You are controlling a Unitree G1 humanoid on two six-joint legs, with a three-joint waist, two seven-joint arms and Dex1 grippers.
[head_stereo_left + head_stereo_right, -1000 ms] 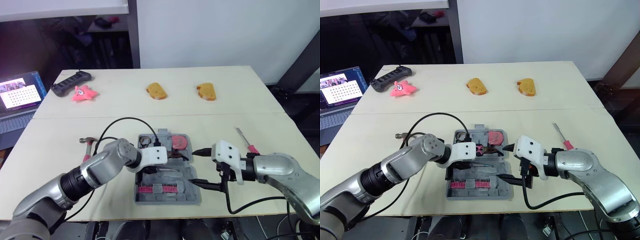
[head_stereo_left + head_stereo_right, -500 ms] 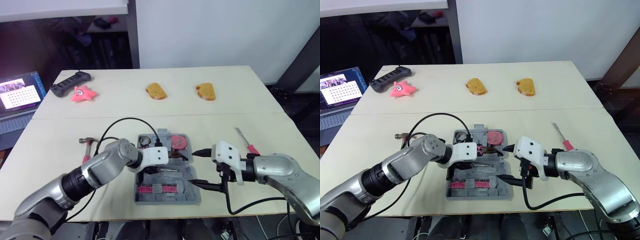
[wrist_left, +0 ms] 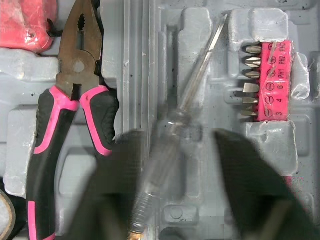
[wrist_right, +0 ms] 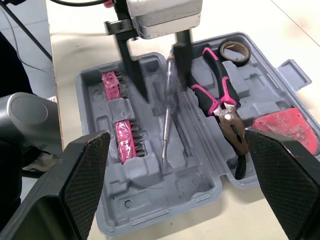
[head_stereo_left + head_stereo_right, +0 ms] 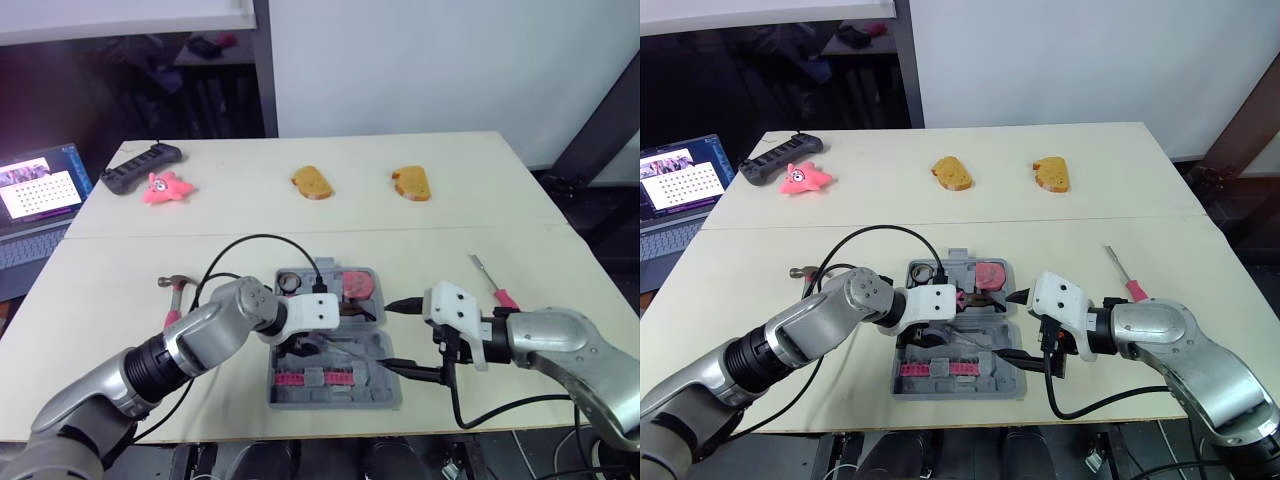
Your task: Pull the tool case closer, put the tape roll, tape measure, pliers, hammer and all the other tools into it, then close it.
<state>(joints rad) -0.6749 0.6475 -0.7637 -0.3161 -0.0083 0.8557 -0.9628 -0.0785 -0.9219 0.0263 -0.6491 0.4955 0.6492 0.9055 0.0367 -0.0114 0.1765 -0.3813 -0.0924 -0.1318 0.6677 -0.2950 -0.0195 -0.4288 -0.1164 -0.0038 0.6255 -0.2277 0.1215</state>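
Your tool case [image 5: 335, 400] sits open and close, holding pliers [image 3: 70, 115], tape roll [image 4: 236, 51], tape measure [image 5: 990, 273] and bits [image 3: 270, 80]. Your left gripper [image 3: 175, 150] is spread astride a clear screwdriver [image 3: 195, 95] lying in the case; your right gripper [image 5: 392, 334] gapes wide at the case's right edge. Left to do: pack the hammer [image 5: 175, 288] left of the case and the pink screwdriver [image 5: 493, 282] right of it, then close up.

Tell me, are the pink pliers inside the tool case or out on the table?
Inside. The pliers lie in the open tool case, next to the tape roll.
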